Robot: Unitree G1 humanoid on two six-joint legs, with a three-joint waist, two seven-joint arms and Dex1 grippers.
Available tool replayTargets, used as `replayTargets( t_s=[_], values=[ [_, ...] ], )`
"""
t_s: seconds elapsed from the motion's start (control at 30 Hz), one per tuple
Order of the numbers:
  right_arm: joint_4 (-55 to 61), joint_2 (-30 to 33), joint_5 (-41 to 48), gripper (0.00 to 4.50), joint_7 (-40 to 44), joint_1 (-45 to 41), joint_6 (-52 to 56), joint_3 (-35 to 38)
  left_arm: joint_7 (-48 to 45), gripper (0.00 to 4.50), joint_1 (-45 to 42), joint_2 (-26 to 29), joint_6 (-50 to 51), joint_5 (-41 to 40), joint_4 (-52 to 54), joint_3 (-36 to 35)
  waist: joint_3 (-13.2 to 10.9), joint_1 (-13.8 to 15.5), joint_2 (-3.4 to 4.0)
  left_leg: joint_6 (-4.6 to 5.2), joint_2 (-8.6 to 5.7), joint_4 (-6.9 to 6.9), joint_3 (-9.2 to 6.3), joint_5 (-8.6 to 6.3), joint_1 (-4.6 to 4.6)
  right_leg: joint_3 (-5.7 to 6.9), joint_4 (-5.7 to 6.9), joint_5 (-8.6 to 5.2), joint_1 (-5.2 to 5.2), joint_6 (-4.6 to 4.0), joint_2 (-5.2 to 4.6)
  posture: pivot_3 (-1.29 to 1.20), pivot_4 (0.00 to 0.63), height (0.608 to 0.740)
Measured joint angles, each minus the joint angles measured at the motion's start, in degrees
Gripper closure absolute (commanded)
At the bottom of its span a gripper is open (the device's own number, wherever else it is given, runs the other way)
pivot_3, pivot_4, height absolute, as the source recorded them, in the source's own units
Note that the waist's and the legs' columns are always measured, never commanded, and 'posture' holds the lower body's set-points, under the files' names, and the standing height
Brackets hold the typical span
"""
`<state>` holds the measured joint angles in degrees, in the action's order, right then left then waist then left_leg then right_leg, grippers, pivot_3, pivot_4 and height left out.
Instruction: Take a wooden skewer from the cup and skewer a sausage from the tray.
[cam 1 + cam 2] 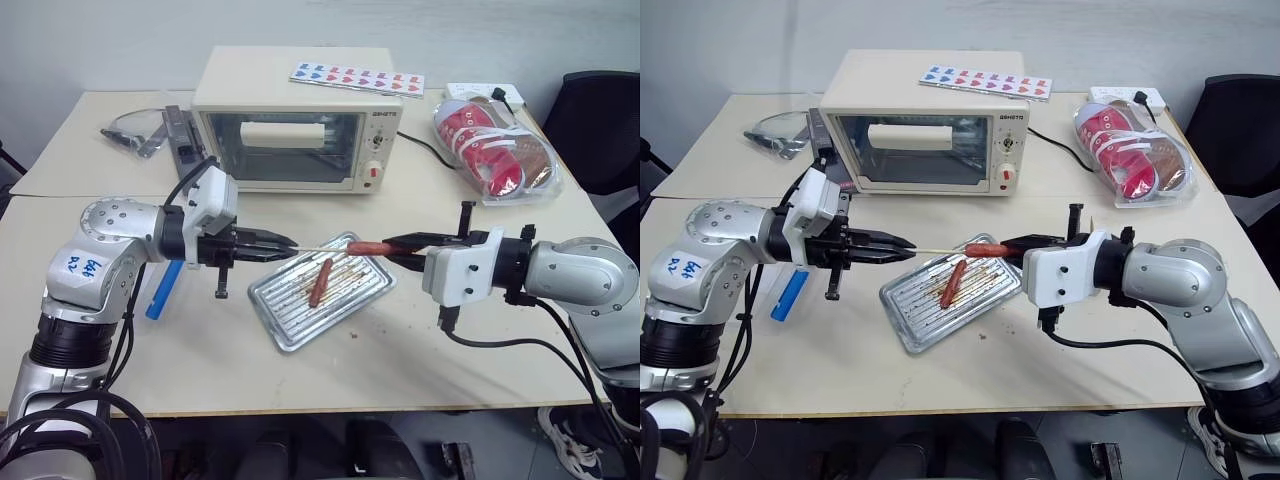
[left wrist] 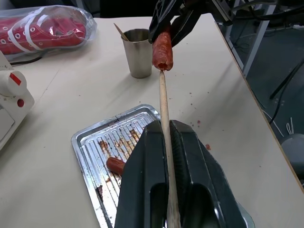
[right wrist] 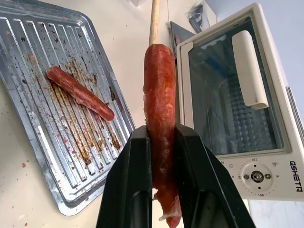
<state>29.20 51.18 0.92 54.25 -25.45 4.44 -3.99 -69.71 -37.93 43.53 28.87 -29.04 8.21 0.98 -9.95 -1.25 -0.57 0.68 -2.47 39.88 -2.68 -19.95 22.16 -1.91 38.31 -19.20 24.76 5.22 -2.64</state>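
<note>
My left gripper (image 1: pixel 283 242) is shut on the wooden skewer (image 1: pixel 318 246), which lies level and points right. Its tip meets the end of the red sausage (image 1: pixel 365 247). My right gripper (image 1: pixel 392 243) is shut on that sausage (image 3: pixel 159 85) and holds it in the air over the far edge of the silver tray (image 1: pixel 290 315). In the left wrist view the skewer (image 2: pixel 163 95) runs out between the fingers into the sausage's end (image 2: pixel 162 47). An orange-brown sausage (image 1: pixel 320 282) lies in the tray. The cup (image 2: pixel 140 54) stands on the table beyond the tray with a stick in it.
A cream toaster oven (image 1: pixel 300 120) stands behind the tray, with a sticker sheet (image 1: pixel 357 78) on top. A clear bag of red shoes (image 1: pixel 495 150) lies at the back right. A blue object (image 1: pixel 165 288) lies under my left arm. A black chair (image 1: pixel 605 120) is at the far right.
</note>
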Motion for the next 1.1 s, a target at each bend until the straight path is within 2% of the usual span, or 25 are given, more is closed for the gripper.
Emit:
replayTargets(
  t_s=[0.33,1.1],
  values=[
    [-1.11,0.01,-0.82,4.03,-0.02,1.37,-0.73,0.00,-1.06,4.50,-0.13,1.57,-0.36,0.11,-0.79,-0.33,0.00,-0.02,0.00,0.00,0.00,0.00,0.00,0.00,0.00,0.00,0.00,0.00,0.00,0.00,0.00,0.00,0.150,0.740],
    [0.14,-0.01,-0.52,4.03,-0.01,0.78,0.60,0.00,-0.46,4.50,-1.24,0.09,-0.92,0.22,-1.29,0.12,0.00,-0.02,0.00,0.00,0.00,0.00,0.00,0.00,0.00,0.00,0.00,0.00,0.00,0.00,0.00,0.00,0.150,0.740]
  ],
)
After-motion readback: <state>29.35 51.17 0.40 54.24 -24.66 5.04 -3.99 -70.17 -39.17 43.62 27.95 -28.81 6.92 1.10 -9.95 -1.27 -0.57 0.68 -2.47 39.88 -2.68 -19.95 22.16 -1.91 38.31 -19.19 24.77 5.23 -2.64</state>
